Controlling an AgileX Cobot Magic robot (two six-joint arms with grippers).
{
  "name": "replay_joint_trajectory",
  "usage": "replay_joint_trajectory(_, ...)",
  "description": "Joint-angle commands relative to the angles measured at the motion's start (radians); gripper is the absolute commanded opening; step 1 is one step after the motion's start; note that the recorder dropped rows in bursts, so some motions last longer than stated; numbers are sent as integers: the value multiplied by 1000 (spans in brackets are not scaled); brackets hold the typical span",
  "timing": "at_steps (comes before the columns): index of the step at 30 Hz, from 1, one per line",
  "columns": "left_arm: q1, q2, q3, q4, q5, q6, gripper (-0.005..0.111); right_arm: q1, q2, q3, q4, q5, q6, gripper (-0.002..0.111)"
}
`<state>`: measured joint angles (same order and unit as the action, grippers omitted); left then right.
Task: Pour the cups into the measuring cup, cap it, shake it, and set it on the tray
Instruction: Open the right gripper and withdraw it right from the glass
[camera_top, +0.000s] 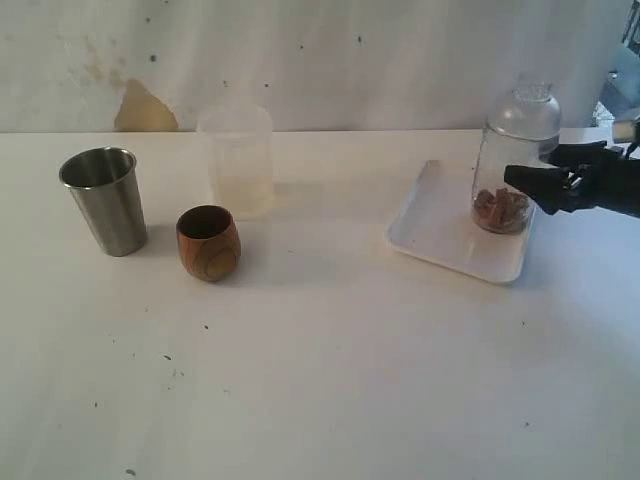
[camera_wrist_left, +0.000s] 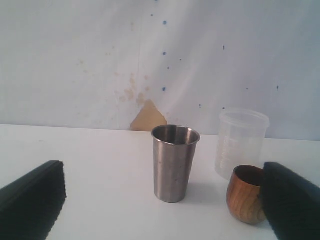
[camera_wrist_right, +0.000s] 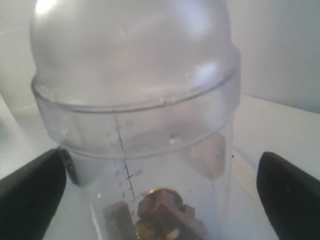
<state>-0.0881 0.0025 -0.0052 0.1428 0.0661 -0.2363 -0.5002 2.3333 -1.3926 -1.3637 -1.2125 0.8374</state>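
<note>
Right wrist view pretty much tells it: the right end effector (camera_wrist_right: 160, 167) is spread wide and gripping nothing, with the measuring cup (camera_wrist_right: 135, 150) dead ahead between its two black fingers (camera_wrist_right: 30, 200). One finger has clear daylight to the cup wall. The other sits right by it, and I can't tell if it's touching. The domed cap (camera_wrist_right: 130, 50) is on, and there are some brown pieces (camera_wrist_right: 155, 215) in the bottom.

In the exterior view, that arm reaches in from the right edge of the worktop (camera_top: 330, 380), level with the cup's lower half. The cup stands upright, long axis vertical, at the right end of the tray (camera_top: 430, 235), which lies toward the worktop's right edge.

The left end effector (camera_wrist_left: 164, 172) is wide open too and holds nothing. It faces the steel tumbler (camera_top: 105, 205), with the wooden cup (camera_top: 208, 245) just beside one finger. Both cups sit toward the left edge, with a frosted cup (camera_top: 237, 160) behind them, all well apart from the tray.

My read: capped and on the tray, so this is about finished. What's left is backing the right arm, by far the nearer one, straight out the way its fingers point. The catch is that a tall upright cup tips easily if that close finger drags on it.
</note>
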Motion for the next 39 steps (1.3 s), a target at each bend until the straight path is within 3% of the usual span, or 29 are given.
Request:
replay_joint_trajectory(1, -5, -2, 5, 0, -5, -2, 105, -11, -13, -2, -81, -9, 20, 95)
replay_joint_trajectory(8, -5, -2, 5, 0, -5, -2, 105, -29, -33, -2, -126, -9, 24, 95)
replay_joint_trajectory(21, -5, -2, 5, 0, -5, -2, 105, -159, -100, -2, -171, -9, 86, 95)
replay_joint_trajectory(35, -5, -2, 5, 0, -5, -2, 105, -174, -138, -2, 40, -9, 305, 95)
replay_joint_trajectory(39, -5, -2, 5, 0, -5, -2, 105, -142, -164, -2, 184, -9, 354, 95)
